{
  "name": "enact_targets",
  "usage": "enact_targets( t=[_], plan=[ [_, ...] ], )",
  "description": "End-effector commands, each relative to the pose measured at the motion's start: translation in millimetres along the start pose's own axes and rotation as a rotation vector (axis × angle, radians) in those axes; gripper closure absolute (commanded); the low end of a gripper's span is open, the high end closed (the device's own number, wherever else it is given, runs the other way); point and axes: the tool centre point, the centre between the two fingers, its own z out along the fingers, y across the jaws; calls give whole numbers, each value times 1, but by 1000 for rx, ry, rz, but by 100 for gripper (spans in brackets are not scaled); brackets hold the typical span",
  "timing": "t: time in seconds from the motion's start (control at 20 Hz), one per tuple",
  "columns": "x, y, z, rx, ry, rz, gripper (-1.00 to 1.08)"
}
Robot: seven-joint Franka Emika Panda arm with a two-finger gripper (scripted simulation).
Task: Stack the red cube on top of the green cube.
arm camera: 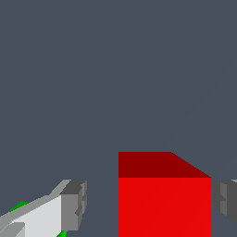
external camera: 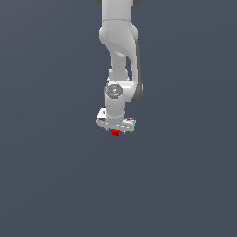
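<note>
here, in the exterior view, the white arm (external camera: 121, 60) hangs down from the top centre of the frame over a plain dark grey-blue floor (external camera: 46, 185), and the gripper (external camera: 115, 131) sits at about the middle of the picture. the red cube (external camera: 115, 132) shows as a small bright spot right at the lower edge of the gripper, roughly between its fingers. a tiny fleck of the green cube (external camera: 134, 124) peeks out at the right end of the gripper body, mostly hidden behind it.

in the wrist view the red cube (arm camera: 164, 199) fills the lower right of the frame, with one grey finger pad (arm camera: 75, 203) at lower left standing clear of it and the other pad (arm camera: 225, 201) at the right edge touching or just beside its side. the claw is spread wider than the cube, not clamped on it. slivers of green (arm camera: 18, 207) show behind the lower-left finger.
</note>
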Motion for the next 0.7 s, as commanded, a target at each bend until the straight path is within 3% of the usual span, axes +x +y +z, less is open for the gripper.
enact_targets(
  t=[0.0,0.05,0.1,0.65],
  plan=[
    [1,0,4,0,1,0,-92],
    [1,0,4,0,1,0,-92],
    [1,0,4,0,1,0,108],
    [0,0,3,0,1,0,108]
  ],
)
